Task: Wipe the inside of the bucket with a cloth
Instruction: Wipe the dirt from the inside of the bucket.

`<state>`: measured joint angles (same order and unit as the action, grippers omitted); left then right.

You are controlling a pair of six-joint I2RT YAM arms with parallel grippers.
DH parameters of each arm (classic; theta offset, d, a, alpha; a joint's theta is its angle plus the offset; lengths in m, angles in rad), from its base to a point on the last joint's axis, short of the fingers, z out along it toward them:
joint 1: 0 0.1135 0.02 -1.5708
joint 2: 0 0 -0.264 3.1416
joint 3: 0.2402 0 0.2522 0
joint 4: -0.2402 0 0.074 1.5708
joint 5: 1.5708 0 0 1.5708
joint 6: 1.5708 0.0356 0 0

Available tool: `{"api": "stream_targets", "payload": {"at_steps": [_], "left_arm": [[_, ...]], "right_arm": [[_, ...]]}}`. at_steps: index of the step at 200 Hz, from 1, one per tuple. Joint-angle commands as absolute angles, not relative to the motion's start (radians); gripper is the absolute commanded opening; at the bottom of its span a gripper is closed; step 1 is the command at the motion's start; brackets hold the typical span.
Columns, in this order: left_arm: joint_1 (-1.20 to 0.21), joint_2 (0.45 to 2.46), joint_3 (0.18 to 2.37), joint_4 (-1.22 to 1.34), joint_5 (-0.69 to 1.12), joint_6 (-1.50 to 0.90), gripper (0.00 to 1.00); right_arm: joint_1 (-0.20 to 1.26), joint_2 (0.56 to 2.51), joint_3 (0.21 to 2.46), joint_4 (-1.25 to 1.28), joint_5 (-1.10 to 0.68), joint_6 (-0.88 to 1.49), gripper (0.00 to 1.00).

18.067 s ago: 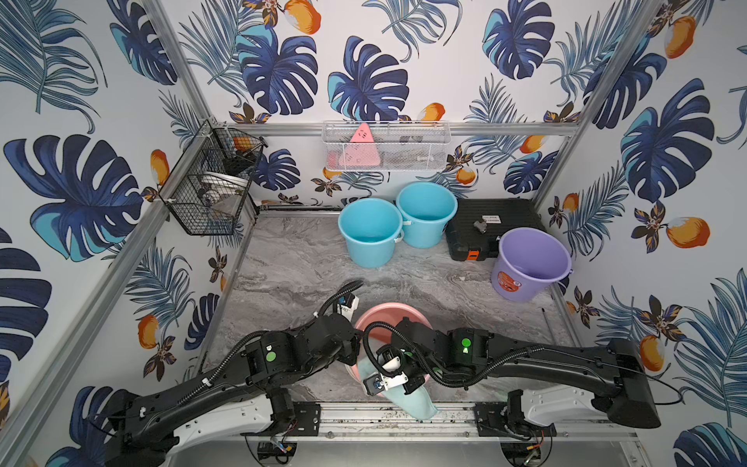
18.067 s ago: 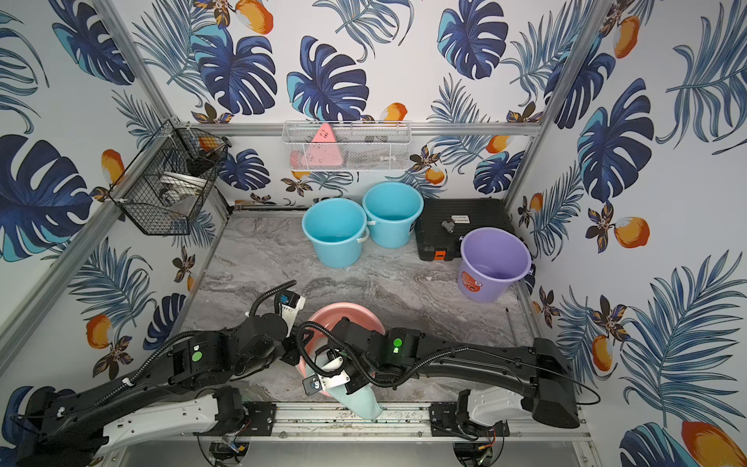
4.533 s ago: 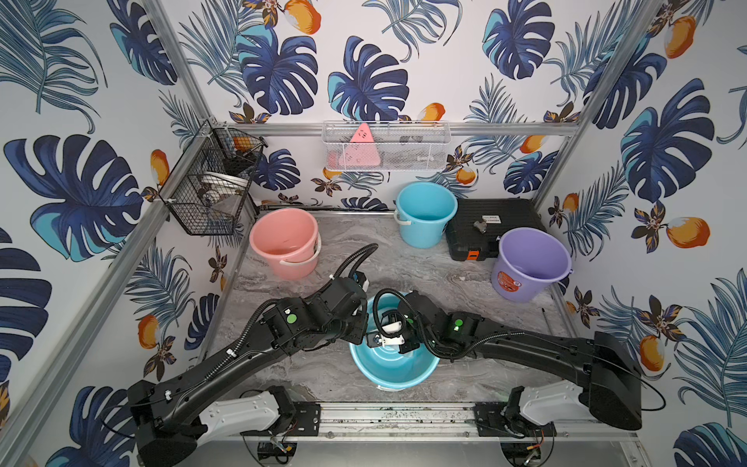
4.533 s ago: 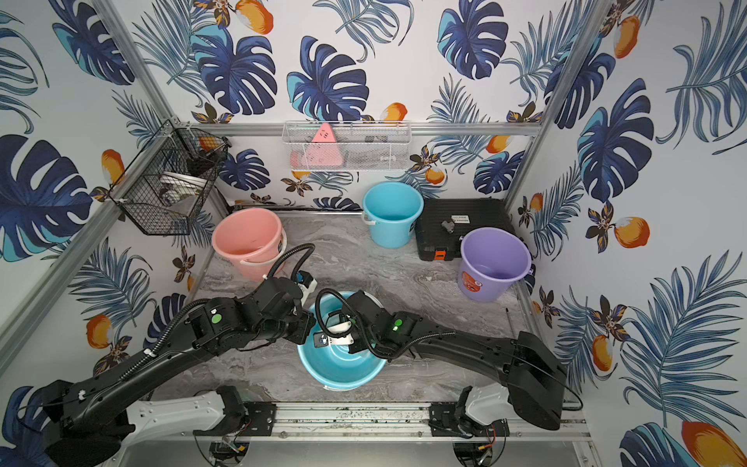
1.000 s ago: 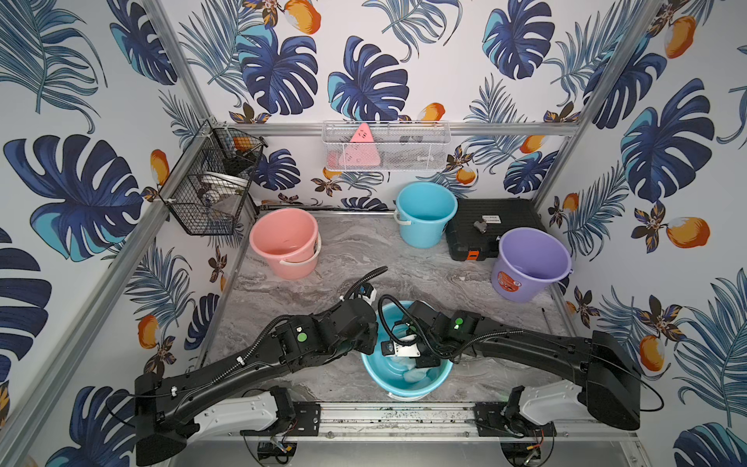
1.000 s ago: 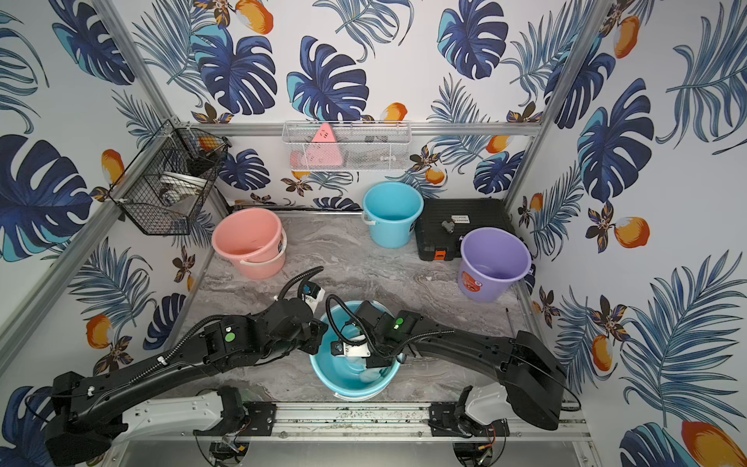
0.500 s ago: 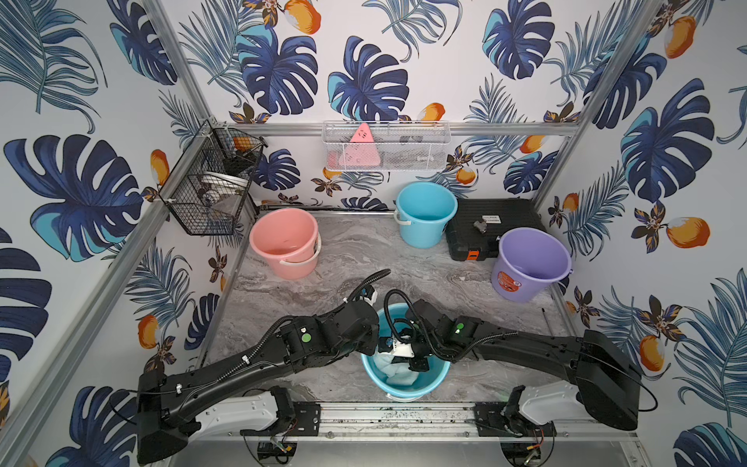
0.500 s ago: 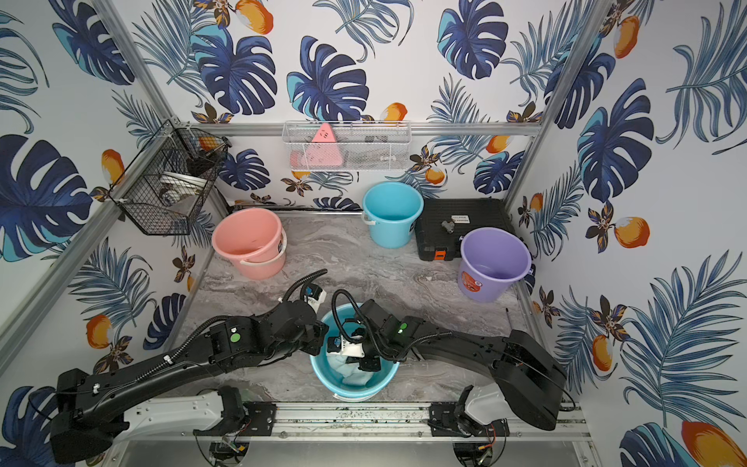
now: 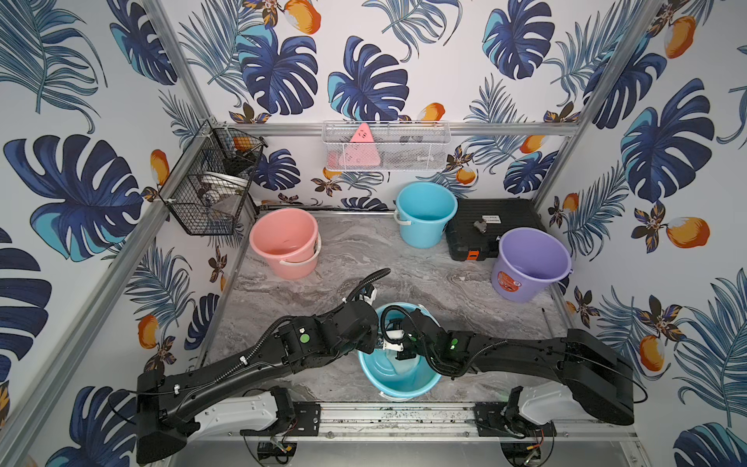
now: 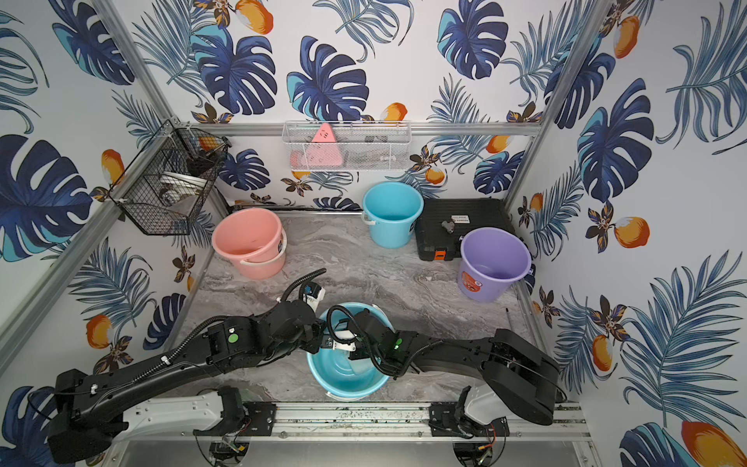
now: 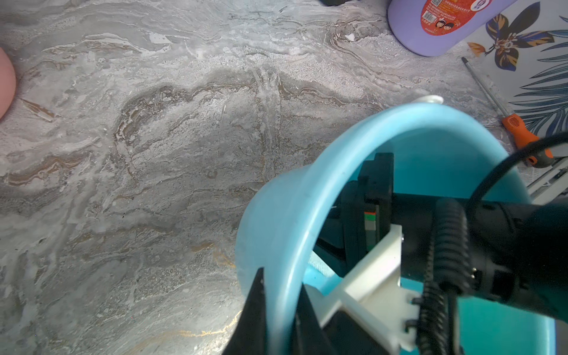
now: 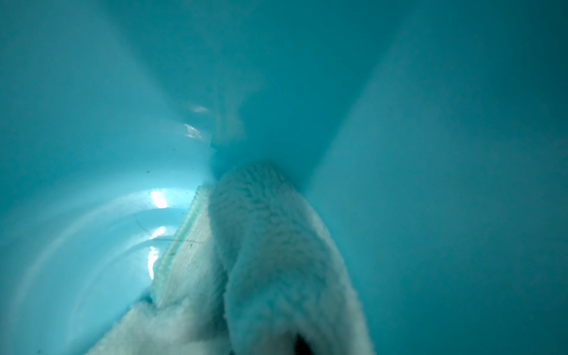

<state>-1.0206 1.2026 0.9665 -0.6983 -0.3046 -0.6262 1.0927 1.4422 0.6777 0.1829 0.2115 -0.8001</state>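
While cloth [image 12: 270, 246] sits in bucket [image 9: 382, 370], seemingly gripped

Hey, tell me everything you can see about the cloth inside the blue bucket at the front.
The cloth is a pale mint, fluffy towel with a ribbed, stitched edge. It is bunched into a thick fold inside the blue bucket, lying along the wall and apparently reaching the bottom. The right gripper is shut on its upper end. In both top views only a pale patch shows beneath the arm.
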Motion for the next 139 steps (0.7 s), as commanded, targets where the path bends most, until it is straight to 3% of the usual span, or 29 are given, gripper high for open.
{"api": "stream_targets", "payload": {"at_steps": [1,79,139], "left_arm": [[-1.025,1.201,0.974,-0.763,-0.305,-0.633,0.0],[-1.028,1.186,0.983,-0.83,-0.36,-0.64,0.0],[-1.037,1.181,0.966,-0.813,-0.371,-0.643,0.0]], "right_arm": [[1.095,1.436,0.703,0.14,0.431,-0.879,0.0],[1.108,1.383,0.848,-0.591,0.443,-0.864,0.0],[1.108,1.407,0.953,-0.96,0.091,-0.751,0.0]]}}
